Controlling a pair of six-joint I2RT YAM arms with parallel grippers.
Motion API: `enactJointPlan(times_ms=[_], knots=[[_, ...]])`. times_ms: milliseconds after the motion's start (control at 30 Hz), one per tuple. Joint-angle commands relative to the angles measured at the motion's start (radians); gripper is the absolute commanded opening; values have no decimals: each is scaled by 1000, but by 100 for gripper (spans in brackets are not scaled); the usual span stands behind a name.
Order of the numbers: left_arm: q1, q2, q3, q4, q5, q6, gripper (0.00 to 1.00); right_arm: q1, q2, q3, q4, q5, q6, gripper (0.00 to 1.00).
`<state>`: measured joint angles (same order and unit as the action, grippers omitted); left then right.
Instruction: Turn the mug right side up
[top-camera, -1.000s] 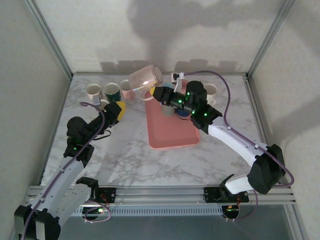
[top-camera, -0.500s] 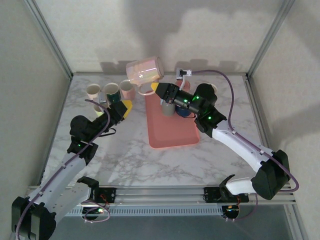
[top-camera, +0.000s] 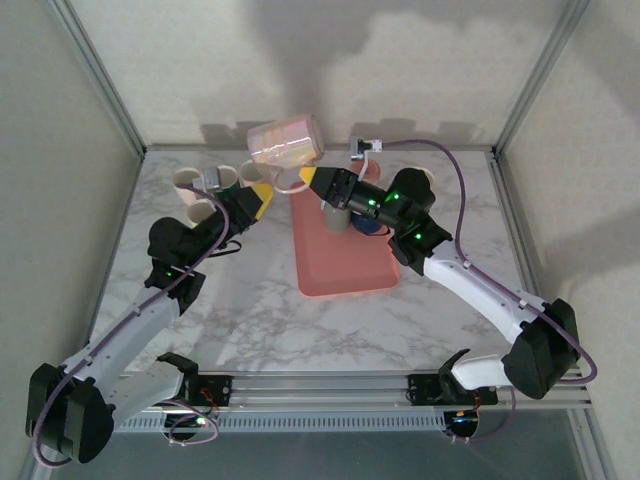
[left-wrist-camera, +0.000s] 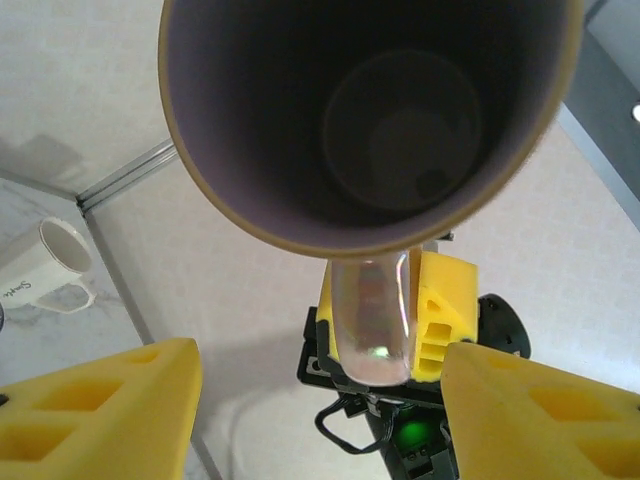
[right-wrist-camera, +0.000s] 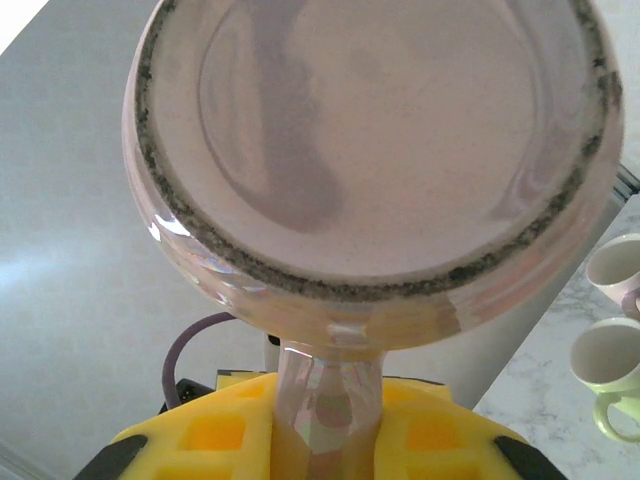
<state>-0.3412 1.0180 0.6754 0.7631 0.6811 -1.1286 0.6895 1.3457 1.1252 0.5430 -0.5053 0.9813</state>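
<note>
Mug (top-camera: 287, 140) aloft on its side above rear of tabletop (top-camera: 250, 300). Right fingers (right-wrist-camera: 215, 432) clamped on handle (right-wrist-camera: 322, 405). Left fingers (left-wrist-camera: 100, 410) apart, facing mouth, touching nothing. Glazed ceramic: rigid, slick, breakable, probably heavy for handle-only pinch. Better second hold: rim wall.

A robotics lab test cell, not a home. Aluminium frame posts (top-camera: 97, 75) hold plain pale wall panels (top-camera: 300, 60) around a marble-patterned tabletop (top-camera: 260, 310). Two robot arms (top-camera: 480, 290) are bolted to a metal rail (top-camera: 320, 385) at its near edge, with a purple cable (top-camera: 455, 190) looping along each. A row of mugs (top-camera: 190, 180) and a pink tray (top-camera: 340, 265) serve as props.
</note>
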Motion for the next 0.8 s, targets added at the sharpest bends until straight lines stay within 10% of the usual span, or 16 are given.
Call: enactJointPlan(times_ms=[0, 500, 767], knots=[[-24, 9, 45, 97, -13, 21, 64, 11, -16, 48, 166, -22, -13, 0], [-63, 106, 136, 118, -15, 13, 52, 27, -7, 64, 135, -53, -38, 0], [-74, 121, 141, 136, -18, 13, 14, 27, -7, 59, 119, -43, -43, 0]])
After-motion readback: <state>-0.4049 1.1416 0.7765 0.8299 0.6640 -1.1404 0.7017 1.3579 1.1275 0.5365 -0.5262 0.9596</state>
